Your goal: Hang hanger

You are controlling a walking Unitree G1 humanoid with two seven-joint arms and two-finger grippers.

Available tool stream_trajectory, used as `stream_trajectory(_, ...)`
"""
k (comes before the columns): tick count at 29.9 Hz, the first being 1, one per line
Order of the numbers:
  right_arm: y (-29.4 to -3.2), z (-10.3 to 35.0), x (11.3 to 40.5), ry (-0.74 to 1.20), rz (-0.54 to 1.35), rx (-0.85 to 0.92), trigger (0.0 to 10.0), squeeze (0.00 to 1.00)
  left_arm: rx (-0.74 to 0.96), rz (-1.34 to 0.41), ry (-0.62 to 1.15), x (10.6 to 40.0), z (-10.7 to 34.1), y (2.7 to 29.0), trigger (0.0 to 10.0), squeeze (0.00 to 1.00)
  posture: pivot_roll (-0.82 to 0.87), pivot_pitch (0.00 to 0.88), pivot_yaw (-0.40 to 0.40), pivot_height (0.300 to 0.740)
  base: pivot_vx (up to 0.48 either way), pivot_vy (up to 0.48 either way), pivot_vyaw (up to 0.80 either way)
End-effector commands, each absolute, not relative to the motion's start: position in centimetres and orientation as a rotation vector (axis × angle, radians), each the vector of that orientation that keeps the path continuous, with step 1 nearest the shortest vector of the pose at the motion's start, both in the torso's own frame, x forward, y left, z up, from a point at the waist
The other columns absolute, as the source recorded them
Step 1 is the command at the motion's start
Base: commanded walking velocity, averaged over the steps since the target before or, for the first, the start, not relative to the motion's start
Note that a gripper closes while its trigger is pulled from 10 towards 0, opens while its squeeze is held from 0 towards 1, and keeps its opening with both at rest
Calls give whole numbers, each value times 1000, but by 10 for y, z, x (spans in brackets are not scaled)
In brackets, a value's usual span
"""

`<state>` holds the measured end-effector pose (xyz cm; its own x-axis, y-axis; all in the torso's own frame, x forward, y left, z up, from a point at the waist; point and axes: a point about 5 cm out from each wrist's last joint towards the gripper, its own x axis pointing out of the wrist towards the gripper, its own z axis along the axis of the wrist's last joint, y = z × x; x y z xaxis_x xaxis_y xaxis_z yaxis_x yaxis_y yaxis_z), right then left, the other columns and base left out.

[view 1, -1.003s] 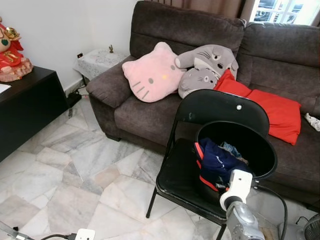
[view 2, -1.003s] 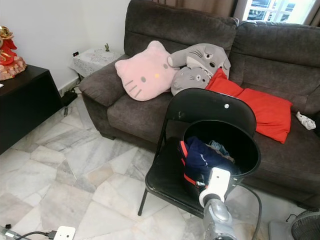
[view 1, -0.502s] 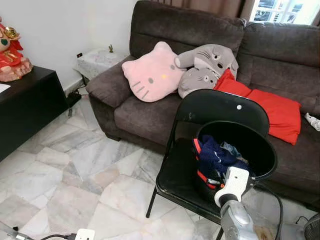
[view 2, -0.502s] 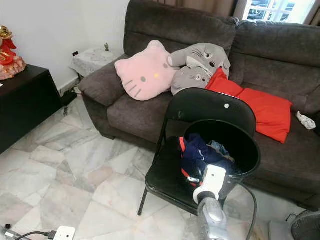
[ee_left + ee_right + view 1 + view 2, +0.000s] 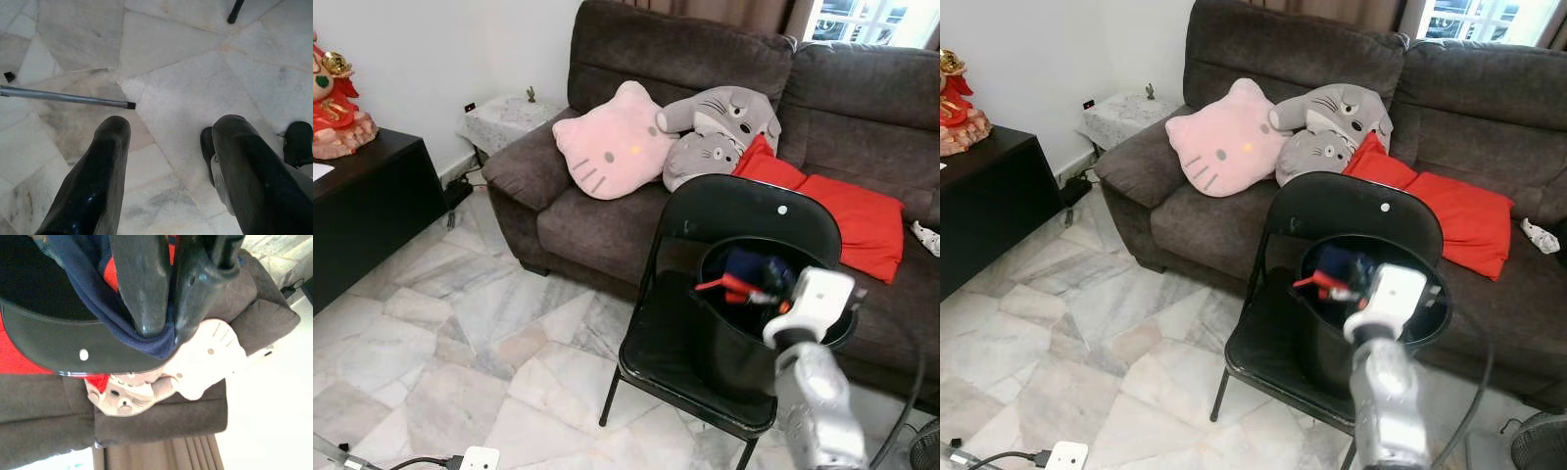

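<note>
1. Hanger [image 5: 729, 287]: a navy garment [image 5: 754, 266] with red trim. It sits at the mouth of a black bin [image 5: 724, 343], which stands on the seat of a black folding chair [image 5: 744, 211].
2. At far left, a red figurine [image 5: 333, 108] stands on a low black cabinet [image 5: 362, 211].
3. The left gripper [image 5: 171, 125] hangs low over the marble floor [image 5: 171, 63] with its jaws apart. A thin metal rod [image 5: 63, 97] lies on the tiles just beyond it.
4. A small side table [image 5: 509, 119] with a patterned cloth stands beside the arm of the dark brown sofa [image 5: 695, 49].
5. On the sofa lie a pink cat-face cushion [image 5: 612, 145], then two grey plush cushions [image 5: 720, 127], then a red cushion [image 5: 847, 211].
6. The chair stands directly in front of the sofa, its backrest between the bin and the cushions.
7. The right gripper [image 5: 164, 328] is at the bin's rim, its jaws pinched together on the navy garment, with red showing between them.
</note>
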<state>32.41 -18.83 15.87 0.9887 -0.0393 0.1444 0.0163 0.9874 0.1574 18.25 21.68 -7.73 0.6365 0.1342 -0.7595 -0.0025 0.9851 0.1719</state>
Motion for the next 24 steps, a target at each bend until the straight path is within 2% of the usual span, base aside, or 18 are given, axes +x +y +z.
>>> stream_trajectory(1, -193, 193, 325, -246, -22, 146, 0, 0, 182, 58, 901, 179, -79, 216, 10000, 0, 36, 12, -6, 740, 0, 0, 0)
stream_trajectory(5, -209, 237, 323, -329, -20, 96, 0, 0, 180, 58, 900, 180, -79, 216, 10000, 0, 22, 10, -6, 740, 0, 0, 0)
stream_trajectory(10, -215, 253, 320, -340, -2, 81, 0, 0, 179, 57, 899, 180, -79, 216, 10000, 0, 20, 10, -6, 740, 0, 0, 0)
stream_trajectory(15, -219, 254, 314, -188, 77, -90, 0, 0, 178, 53, 900, 180, -79, 216, 10000, 0, 12, 10, -2, 740, 0, 0, 0)
stream_trajectory(18, -243, 267, 314, -225, -59, -80, 0, 0, 178, 54, 901, 180, -79, 216, 10000, 0, 12, 7, 0, 740, 0, 0, 0)
stream_trajectory(19, -263, 280, 313, -275, -154, -63, 0, 0, 179, 55, 900, 180, -79, 216, 10000, 0, 4, 4, 3, 740, 0, 0, 0)
stream_trajectory(21, -283, 292, 312, -296, -227, -118, 0, 0, 180, 53, 900, 181, -79, 216, 10000, 0, -5, 1, 6, 740, 0, 0, 0)
stream_trajectory(24, -295, 299, 312, -294, -264, -164, 0, 0, 181, 52, 900, 181, -79, 216, 10000, 0, -9, 0, 7, 740, 0, 0, 0)
